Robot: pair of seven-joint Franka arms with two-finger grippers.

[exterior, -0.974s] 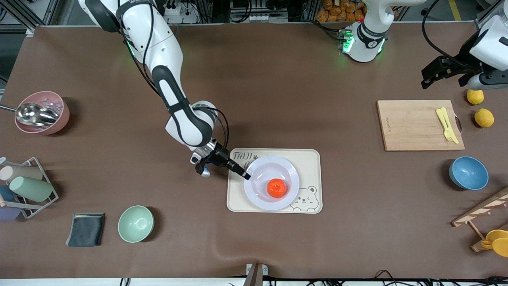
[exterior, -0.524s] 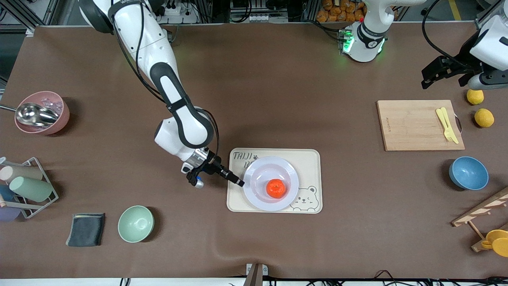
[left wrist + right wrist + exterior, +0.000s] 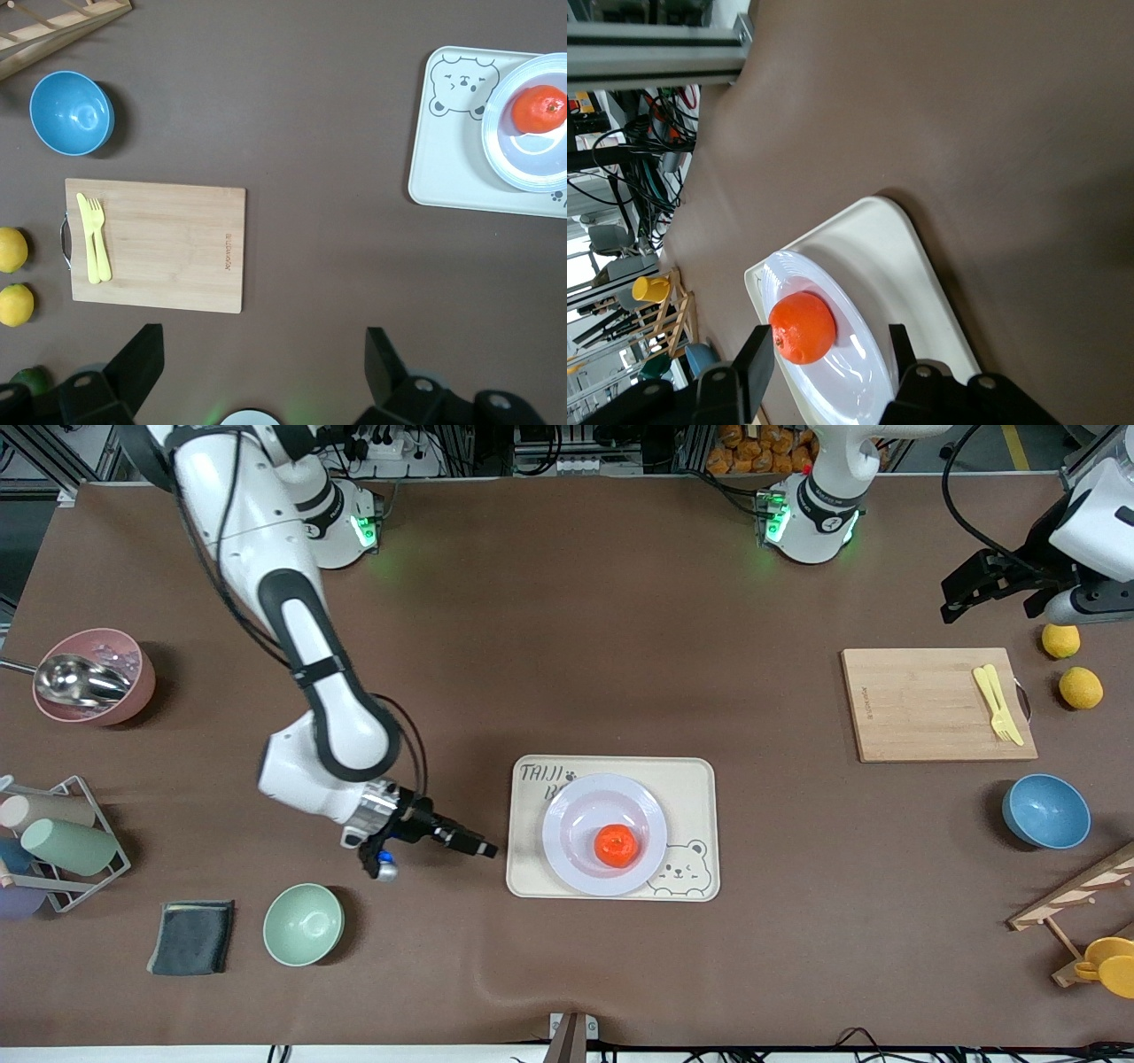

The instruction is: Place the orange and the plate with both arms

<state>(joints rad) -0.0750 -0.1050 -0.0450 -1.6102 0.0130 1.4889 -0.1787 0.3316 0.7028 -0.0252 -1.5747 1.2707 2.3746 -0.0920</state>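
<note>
- The orange (image 3: 617,845) sat in the shallow centre of the plate (image 3: 567,856), and the plate rested on the cream bear tray (image 3: 691,779), covering most of the middle of it.
- The right gripper (image 3: 485,849) hung low just beside the tray, at the edge toward the right arm's end of the table, apart from both tray and plate. In the right wrist view its fingers (image 3: 764,350) stood parted with nothing between them.
- The left gripper (image 3: 961,595) waited high, well away from the tray toward the left arm's end of the table, its jaws spread wide and empty.
- Toward that same end from the tray lay a wooden cutting board (image 3: 921,708) bearing a yellow fork (image 3: 997,701), with what may be a second utensil alongside it, hard to tell.
- Two lemons (image 3: 1081,687) lay just beside the board, and a blue bowl (image 3: 1045,811) stood empty nearer to the front camera than the board.
- Toward the right arm's end from the tray stood an empty green bowl (image 3: 303,924) with a dark cloth (image 3: 191,937) beside it.
- A pink bowl (image 3: 133,682) held a metal scoop (image 3: 80,678).
</note>
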